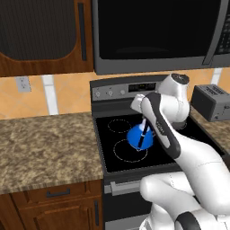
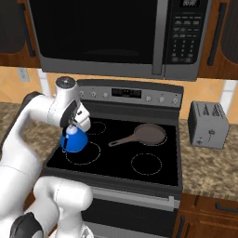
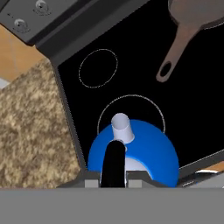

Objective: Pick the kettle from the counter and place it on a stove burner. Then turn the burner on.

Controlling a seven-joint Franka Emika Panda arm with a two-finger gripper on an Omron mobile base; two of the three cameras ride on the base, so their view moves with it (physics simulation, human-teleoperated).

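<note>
The bright blue kettle (image 1: 136, 137) (image 2: 73, 141) (image 3: 151, 153) is over the near left of the black cooktop, at the edge of the large white-ringed stove burner (image 1: 127, 152) (image 2: 88, 154) (image 3: 135, 107). My gripper (image 1: 144, 126) (image 2: 76, 125) (image 3: 113, 177) comes down from above and is shut on the kettle's thin dark handle (image 3: 114, 159). The white spout (image 3: 122, 127) points away from the hand. I cannot tell whether the kettle's base touches the glass. The speckled granite counter (image 1: 45, 143) (image 3: 30, 131) lies to the left of the stove.
A brown long-handled frying pan (image 2: 148, 134) (image 3: 188, 26) sits on the far right burner. Smaller white rings (image 2: 146, 163) (image 3: 98, 68) mark other burners. Stove knobs (image 2: 160, 98) line the back panel. A grey toaster (image 2: 208, 124) stands on the right counter, with the microwave (image 2: 107, 32) overhead.
</note>
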